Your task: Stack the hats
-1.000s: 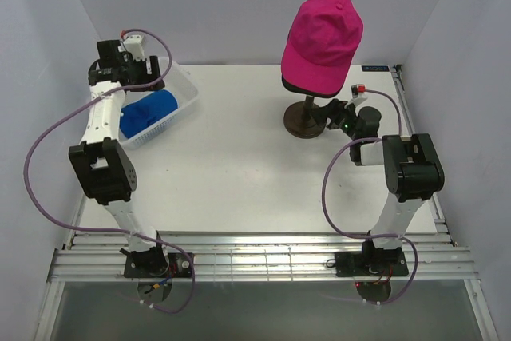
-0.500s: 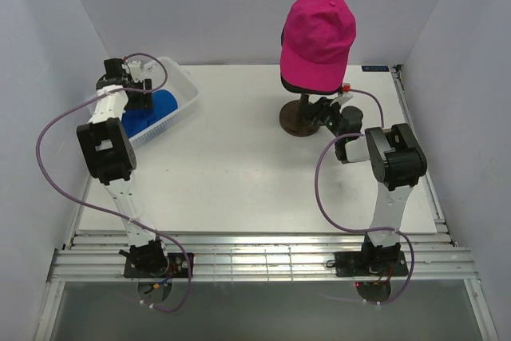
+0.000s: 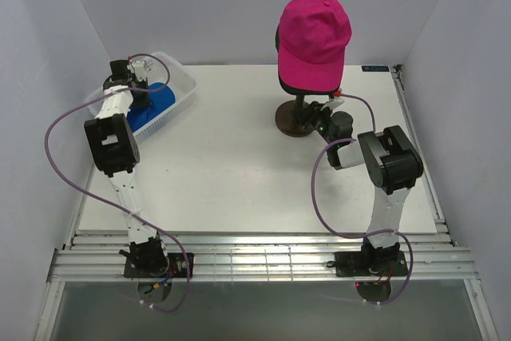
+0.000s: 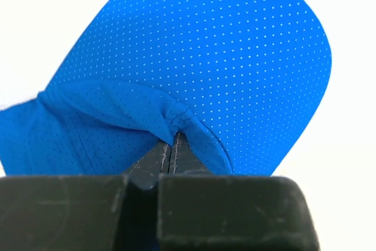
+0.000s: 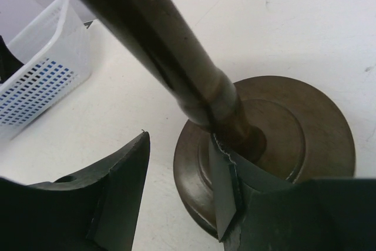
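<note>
From above, upper left: left gripper point(image 3: 137, 95) low in the white mesh basket point(image 3: 180, 85), on the bright blue cap point(image 3: 156, 105). Upper centre: magenta cap point(image 3: 314, 33) atop the dark round stand point(image 3: 289, 121), right gripper point(image 3: 313, 116) low beside it.

Left wrist, lower centre: fingers point(image 4: 154, 160) pressed together, pinching a fold of the bright blue cap.

Right wrist: jaws apart, one finger point(image 5: 120, 192) lower left, off the base. The other against the foot of the post point(image 5: 176, 69), possibly touching.
</note>
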{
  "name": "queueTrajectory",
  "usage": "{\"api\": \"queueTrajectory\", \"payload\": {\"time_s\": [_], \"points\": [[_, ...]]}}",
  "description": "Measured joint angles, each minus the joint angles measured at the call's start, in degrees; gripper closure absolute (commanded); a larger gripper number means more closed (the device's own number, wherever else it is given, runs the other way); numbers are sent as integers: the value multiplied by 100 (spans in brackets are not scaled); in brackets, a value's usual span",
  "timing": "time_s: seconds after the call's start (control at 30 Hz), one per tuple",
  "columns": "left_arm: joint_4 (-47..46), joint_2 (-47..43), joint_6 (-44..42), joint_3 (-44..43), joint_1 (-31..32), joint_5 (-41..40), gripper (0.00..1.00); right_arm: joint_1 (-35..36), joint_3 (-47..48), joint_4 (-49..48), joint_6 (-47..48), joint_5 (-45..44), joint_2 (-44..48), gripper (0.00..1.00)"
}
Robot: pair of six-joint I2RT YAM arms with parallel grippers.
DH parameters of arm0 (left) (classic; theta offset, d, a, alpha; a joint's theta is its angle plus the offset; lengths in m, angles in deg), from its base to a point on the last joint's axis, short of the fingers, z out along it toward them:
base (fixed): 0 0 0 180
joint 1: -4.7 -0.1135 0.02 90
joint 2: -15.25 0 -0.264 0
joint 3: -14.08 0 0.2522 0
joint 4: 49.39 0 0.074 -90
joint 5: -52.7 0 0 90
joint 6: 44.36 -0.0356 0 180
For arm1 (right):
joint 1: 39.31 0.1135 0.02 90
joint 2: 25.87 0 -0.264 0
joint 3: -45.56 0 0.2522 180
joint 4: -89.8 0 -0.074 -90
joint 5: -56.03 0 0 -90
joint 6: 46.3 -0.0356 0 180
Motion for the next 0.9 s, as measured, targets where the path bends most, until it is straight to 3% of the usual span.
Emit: {"api": "queueTrajectory", "payload": {"time_s": [0.3,0.6,0.9], "points": [[-131,-203,70,140,-11,92,100,116,-273,337,192,-400,831,42],[-243,-1318,87,387,-15,321,100,107,-584,1119,671,-551,1921,38],[-289,-2542,197,452,-15,1084,100,107,-817,2682,1119,-522,2983,25]]}}
